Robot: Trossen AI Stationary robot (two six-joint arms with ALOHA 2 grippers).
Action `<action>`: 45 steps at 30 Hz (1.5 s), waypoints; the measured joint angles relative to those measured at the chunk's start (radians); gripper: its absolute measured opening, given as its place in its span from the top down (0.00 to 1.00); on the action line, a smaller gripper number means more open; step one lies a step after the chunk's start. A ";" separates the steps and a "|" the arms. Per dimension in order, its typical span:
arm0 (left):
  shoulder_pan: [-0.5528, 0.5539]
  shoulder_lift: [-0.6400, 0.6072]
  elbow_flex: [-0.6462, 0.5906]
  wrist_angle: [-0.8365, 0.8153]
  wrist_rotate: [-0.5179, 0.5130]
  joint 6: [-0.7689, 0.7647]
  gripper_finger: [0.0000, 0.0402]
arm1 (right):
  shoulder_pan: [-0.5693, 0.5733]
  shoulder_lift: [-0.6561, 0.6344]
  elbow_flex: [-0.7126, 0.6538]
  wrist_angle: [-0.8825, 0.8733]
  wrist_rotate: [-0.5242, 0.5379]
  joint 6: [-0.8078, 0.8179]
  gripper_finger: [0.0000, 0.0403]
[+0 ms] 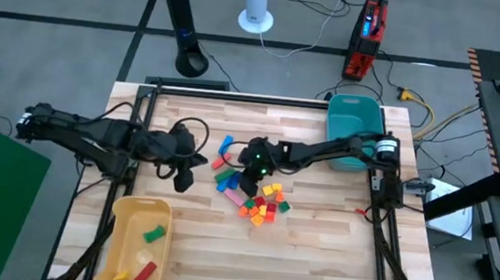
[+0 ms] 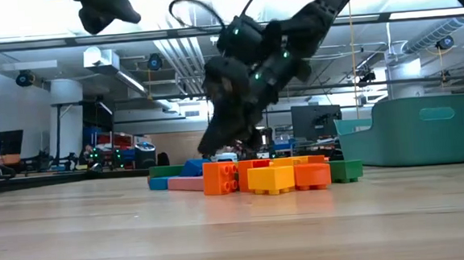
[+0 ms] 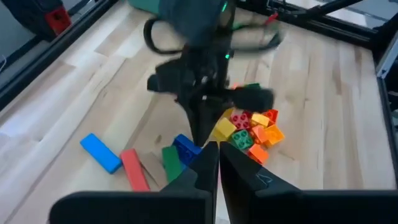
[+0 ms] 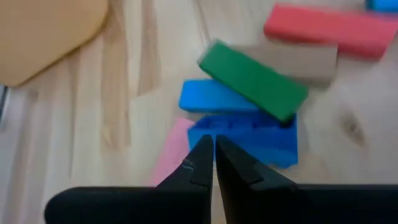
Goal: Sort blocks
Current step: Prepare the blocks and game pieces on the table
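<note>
The blocks lie loose at the table's middle. A heap of orange, yellow, red and green ones (image 1: 265,204) sits nearer; blue, red, green and pink bars (image 1: 226,176) lie to its left. My right gripper (image 4: 214,151) is shut and slants down, its tips over a blue studded block (image 4: 264,140) beside a green bar (image 4: 252,79) and a pink bar (image 4: 169,158). My left gripper (image 3: 217,155) is shut, holds nothing and hangs above the table left of the blocks (image 1: 182,178). My right gripper's shut fingertips (image 4: 202,158) stand at the near edge of the blue studded block (image 4: 214,134), coming slanting down from the table's right. Whether they touch it, I cannot tell.
A yellow tray (image 1: 122,229) at the near left holds a green, a red and a yellow block. A teal bin (image 1: 354,132) stands at the far right. Bare wood lies along the near edge, in front of the heap (image 2: 267,176).
</note>
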 joint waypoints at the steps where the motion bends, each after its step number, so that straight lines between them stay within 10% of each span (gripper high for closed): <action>1: 0.000 0.000 0.000 0.013 -0.004 -0.001 1.00 | -0.001 0.012 0.000 0.007 -0.002 0.002 0.98; 20: 0.003 -0.004 0.001 0.019 -0.071 0.013 1.00 | -0.135 0.198 0.263 -0.029 0.021 -0.017 0.98; 36: 0.005 -0.007 0.001 0.016 -0.080 0.026 1.00 | -0.027 0.019 0.263 -0.634 -0.017 -0.296 0.97; 45: 0.005 -0.005 0.001 0.011 -0.079 0.035 1.00 | -0.011 -0.042 0.132 -0.597 0.002 -0.275 0.97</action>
